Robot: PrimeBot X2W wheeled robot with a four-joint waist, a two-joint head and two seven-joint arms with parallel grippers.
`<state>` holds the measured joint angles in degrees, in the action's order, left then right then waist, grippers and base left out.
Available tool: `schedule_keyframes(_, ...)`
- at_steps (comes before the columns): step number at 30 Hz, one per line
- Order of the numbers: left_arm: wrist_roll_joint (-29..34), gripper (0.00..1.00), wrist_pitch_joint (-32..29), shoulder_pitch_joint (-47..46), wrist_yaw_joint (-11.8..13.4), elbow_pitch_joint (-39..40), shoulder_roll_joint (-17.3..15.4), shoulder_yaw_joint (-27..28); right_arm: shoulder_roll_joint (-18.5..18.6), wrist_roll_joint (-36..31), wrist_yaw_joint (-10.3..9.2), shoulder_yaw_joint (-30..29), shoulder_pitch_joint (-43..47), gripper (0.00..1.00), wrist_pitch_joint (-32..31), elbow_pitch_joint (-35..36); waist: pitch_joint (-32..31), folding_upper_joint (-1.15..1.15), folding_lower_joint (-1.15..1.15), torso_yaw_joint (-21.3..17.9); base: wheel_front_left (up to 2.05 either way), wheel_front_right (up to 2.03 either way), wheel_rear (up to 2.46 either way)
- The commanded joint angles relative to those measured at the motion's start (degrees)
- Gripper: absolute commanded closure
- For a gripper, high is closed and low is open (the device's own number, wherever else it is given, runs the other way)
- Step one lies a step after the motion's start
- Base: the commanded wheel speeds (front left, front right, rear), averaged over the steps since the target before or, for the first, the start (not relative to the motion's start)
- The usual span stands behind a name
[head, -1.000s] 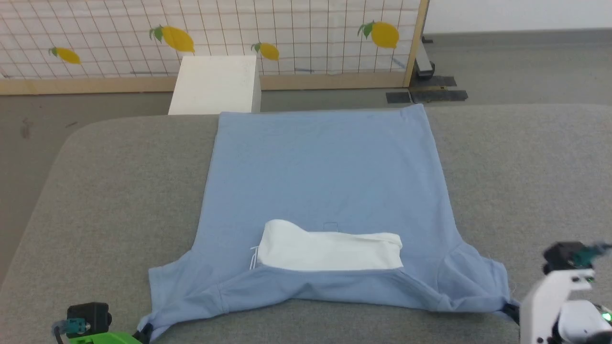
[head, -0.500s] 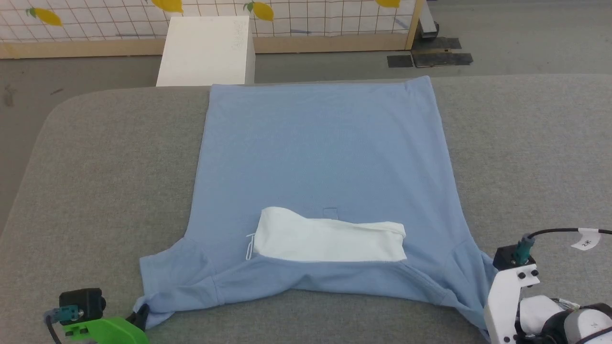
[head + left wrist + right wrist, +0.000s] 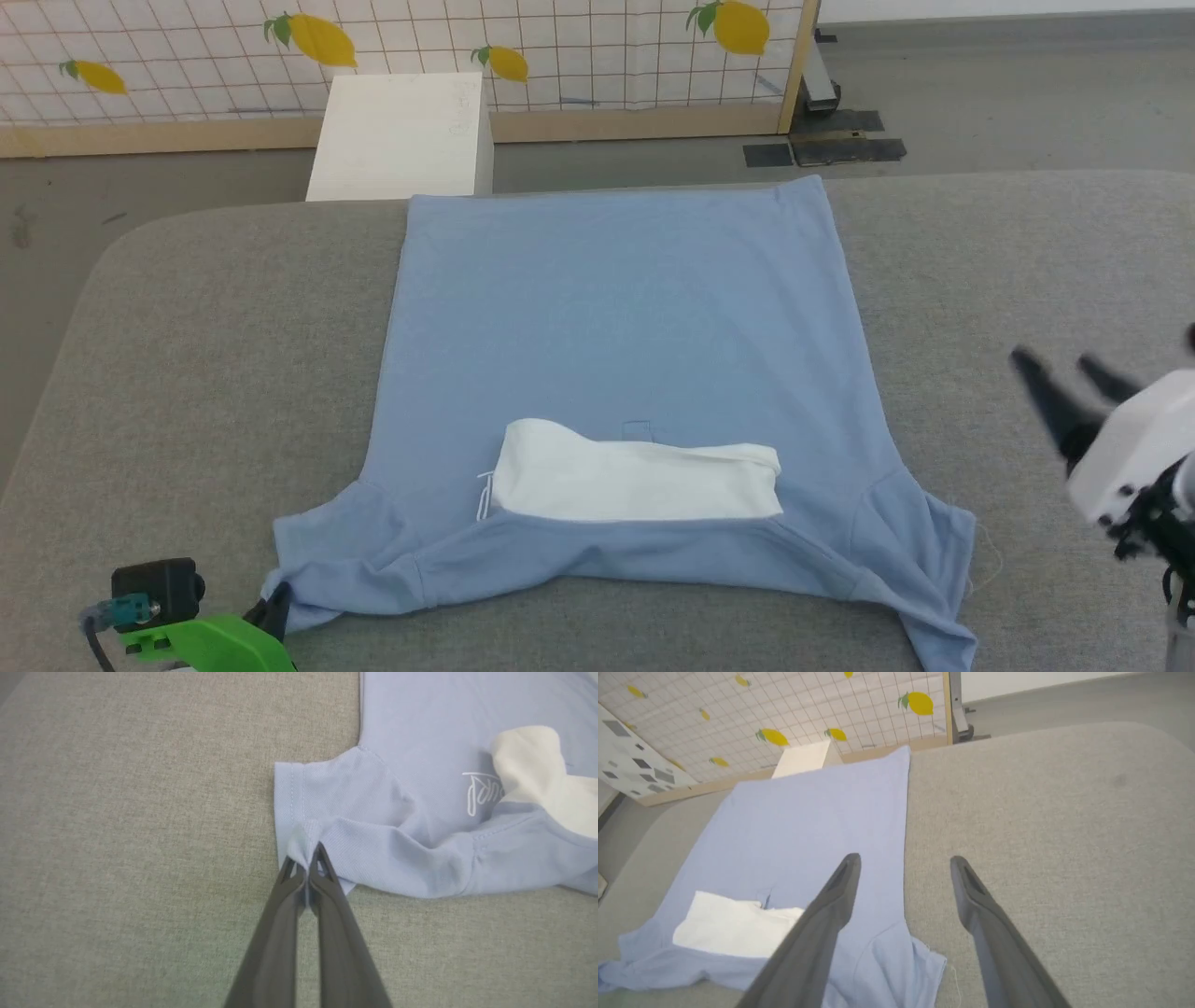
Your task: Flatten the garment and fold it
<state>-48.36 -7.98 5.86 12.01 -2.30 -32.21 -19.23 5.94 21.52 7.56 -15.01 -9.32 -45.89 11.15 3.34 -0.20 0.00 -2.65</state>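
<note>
The light blue garment lies spread flat on the grey padded table, hem toward the far edge, neck toward me. A white panel sits at its neck, beside a small white outline logo. My left gripper is shut on a pinch of the left sleeve's hem at the near left; its green mount shows at the bottom left. My right gripper is open, raised above the table to the right of the garment, with nothing between its fingers. The right sleeve lies loose and rumpled.
A white box stands on the floor beyond the table's far edge. Behind it runs a grid-patterned screen with lemon prints on a wooden frame. Bare grey table surface stretches on both sides of the garment.
My right gripper has let go of the right sleeve, opened, and lifted up and away to the right. The sleeve dropped onto the table. The head camera shifted. The left gripper keeps its hold.
</note>
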Motion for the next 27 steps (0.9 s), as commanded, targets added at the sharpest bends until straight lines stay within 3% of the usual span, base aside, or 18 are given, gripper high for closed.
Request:
schedule_keyframes(1, 0.3, 1.0, 0.4, 0.1, 0.3, 0.4, -0.1, 0.2, -0.7, 0.5, -0.08, -0.7, -1.1, 0.0, 3.0, -0.1, 0.0, 0.2, 0.0, -0.1, 0.0, 0.0, 0.0)
schedule_keyframes(7, -1.0, 1.0, 2.2, 0.5, 0.4, 2.5, 0.2, 2.1, -0.1, -0.5, -0.08, -0.6, -4.9, 0.0, 18.9, -4.3, 2.3, 0.2, 0.0, -0.1, 0.0, 0.0, 0.0)
schedule_keyframes(14, -1.9, 1.0, 4.0, 0.1, 0.0, 7.9, -1.0, 4.9, 0.4, -5.0, -0.08, -1.1, -14.1, 0.0, 25.3, -11.3, 10.3, 0.2, 0.0, 1.4, 0.0, 0.0, 0.0)
schedule_keyframes(20, -2.4, 1.0, 5.7, -1.3, -1.7, 14.3, -2.8, 7.5, 1.3, -11.0, -0.08, -0.7, -27.9, 0.0, 22.1, -16.9, 22.5, 0.2, 0.0, 4.6, 0.0, 0.0, 0.0)
schedule_keyframes(27, -3.2, 1.0, 7.1, -3.3, -3.6, 18.6, -3.1, 8.7, 3.9, -19.2, -0.08, -0.1, -43.7, 0.0, 12.0, -22.1, 33.1, 0.2, 0.0, 9.5, 0.0, 0.0, 0.0)
